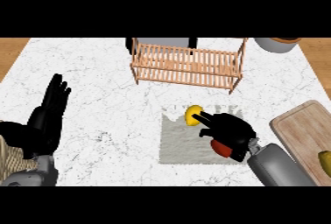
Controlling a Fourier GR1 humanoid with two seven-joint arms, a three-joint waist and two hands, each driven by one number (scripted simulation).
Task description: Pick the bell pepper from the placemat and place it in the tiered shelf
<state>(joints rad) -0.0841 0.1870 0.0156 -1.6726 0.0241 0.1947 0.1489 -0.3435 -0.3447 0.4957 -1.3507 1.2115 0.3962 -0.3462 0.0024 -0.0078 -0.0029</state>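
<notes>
The marble counter [97,87] runs out of view at the near edge, with bare room to the left of the right hand [227,130], as far as the left hand [50,111], which rests open, fingers up. Ahead of the right hand stands the tiered shelf [187,65], well apart from it, a dark thing half hidden behind. Under the hand lies the placemat [184,146], its right side partly covered. Right of the hand a cutting board [301,131] is cut off at the edge. The hand's fingers [204,117] curl onto the bell pepper [192,114], hiding its near side; it sits at their tips, over the placemat's far edge.
</notes>
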